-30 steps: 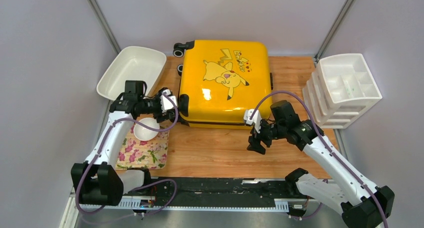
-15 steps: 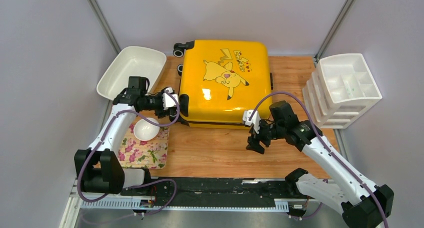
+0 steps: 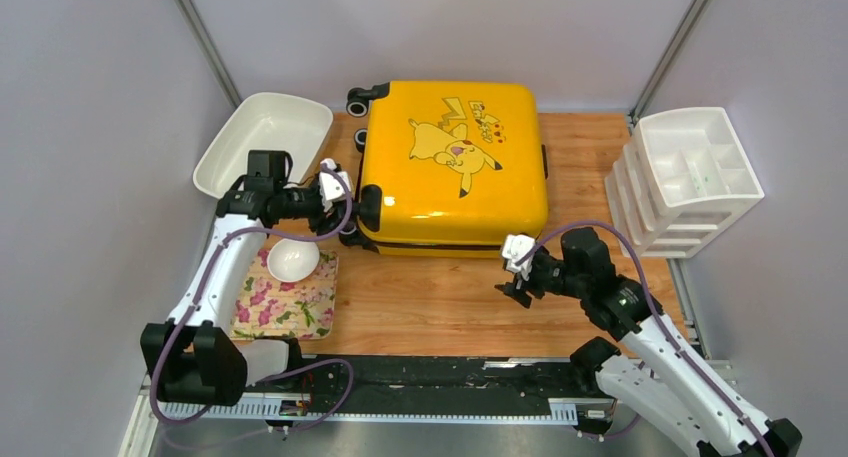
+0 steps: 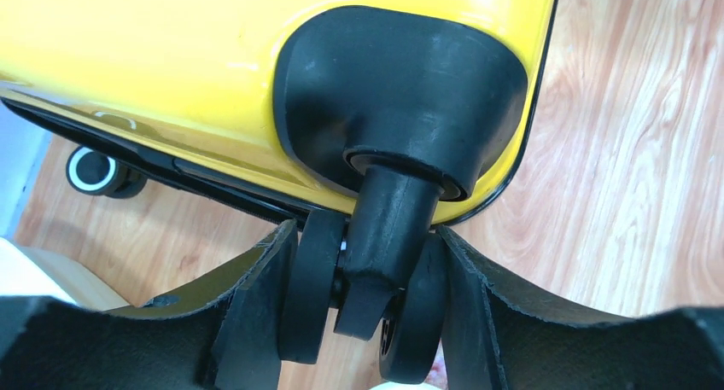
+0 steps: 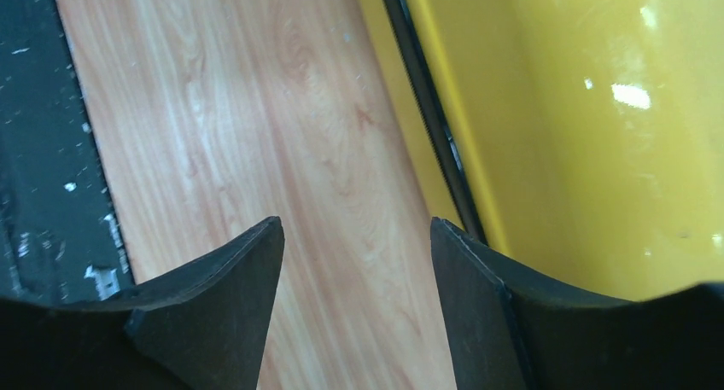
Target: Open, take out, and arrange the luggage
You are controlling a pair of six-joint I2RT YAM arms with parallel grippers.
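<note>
The luggage [image 3: 450, 162] is lying flat and unzipped at the back middle of the wooden table [image 3: 430, 297], Pikachu side up, wheels pointing left. So I'd say we're at the very first step, opening, with nothing taken out or arranged yet. The left gripper [image 4: 365, 232] has its fingers either side of the near-left caster wheel [image 4: 367, 322], narrowed right down onto the twin discs. It looks like it's pinching the wheel, my guess is to lift the top shell open. The right gripper [image 5: 354, 224] hovers just off the near long edge, jaws spread with only bare wood between them, and the black zipper trim [image 5: 431, 125] runs right beside its right finger. Next move probably means raising the top shell further by that wheel while the other arm keeps the shell from sliding. Around it: a white tray [image 3: 262, 142] at the back left, a small white bowl [image 3: 293, 260] on a floral mat [image 3: 290, 307], and a white drawer organizer [image 3: 690, 177] on the right.
</note>
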